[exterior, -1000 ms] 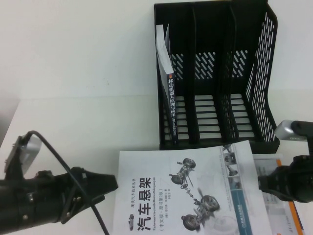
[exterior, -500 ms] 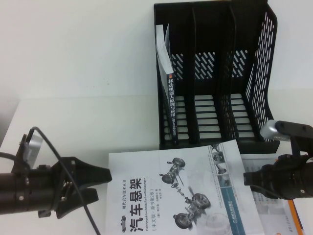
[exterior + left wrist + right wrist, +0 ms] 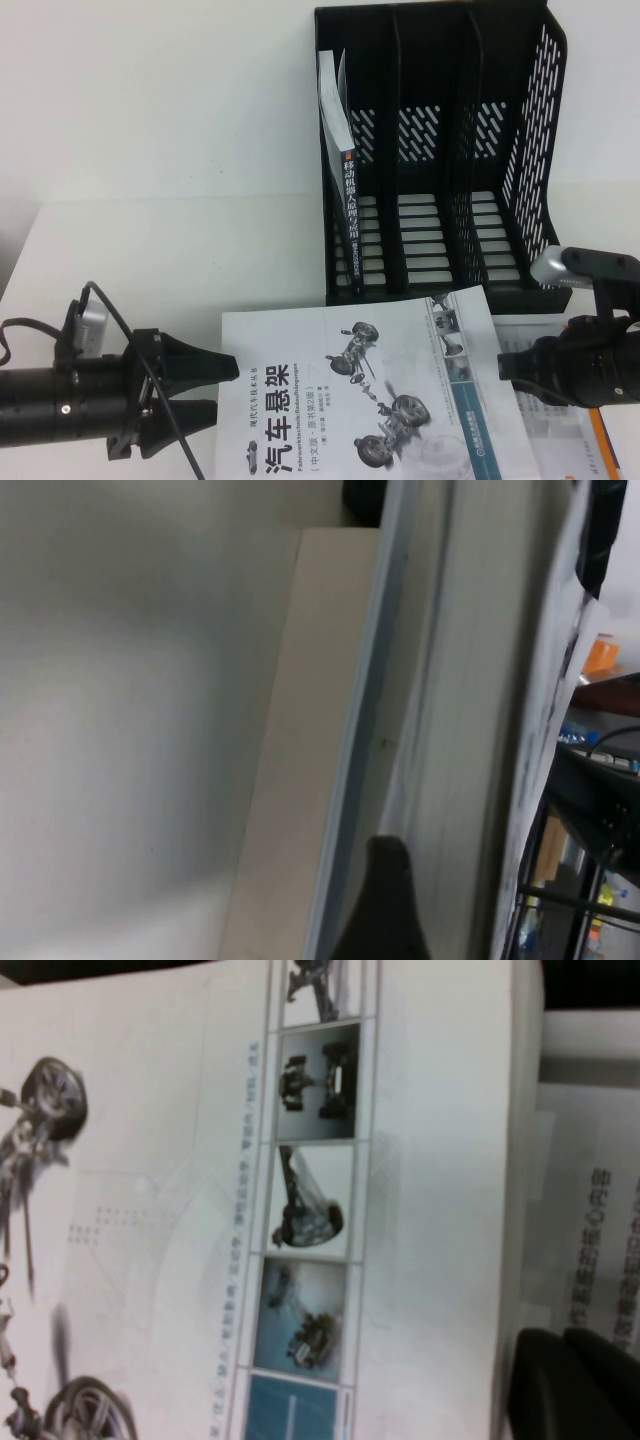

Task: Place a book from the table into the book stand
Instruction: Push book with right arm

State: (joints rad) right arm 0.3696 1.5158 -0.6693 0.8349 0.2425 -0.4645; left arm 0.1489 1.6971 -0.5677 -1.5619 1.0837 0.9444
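**Book lies flat on the worktop between the two end effectors**

The book (image 3: 370, 390), a large white-covered paperback with grey car-suspension drawings and a bold black Chinese title, lies face up on the plain white worktop (image 3: 150, 230), just in front of the black plastic three-slot book stand (image 3: 440, 150). Its far edge sits close to the foot of the stand. In the right wrist view the cover (image 3: 200, 1210) fills most of the picture, with a column of small photographs running along one side.

The left end effector (image 3: 215, 385) is low over the worktop at the book's left edge. Its two black pointed fingers (image 3: 195, 358) are spread apart, one tip right at the edge of the cover and the other lower, near the bottom of the high view. Whether either tip actually touches the book cannot be told. The left wrist view shows one dark fingertip (image 3: 385, 900) close against the book's page edges (image 3: 450, 730).

The right end effector (image 3: 507, 372) is at the book's right edge, its black body partly over a second white book with an orange stripe (image 3: 590, 400) that lies beneath and to the right. Its finger opening cannot be told; only a dark tip (image 3: 570, 1385) shows in the right wrist view, beside the cover's edge.

In the stand's leftmost slot, a black-spined book with white lettering (image 3: 355, 225) leans upright against the wall. The other two slots hold nothing.
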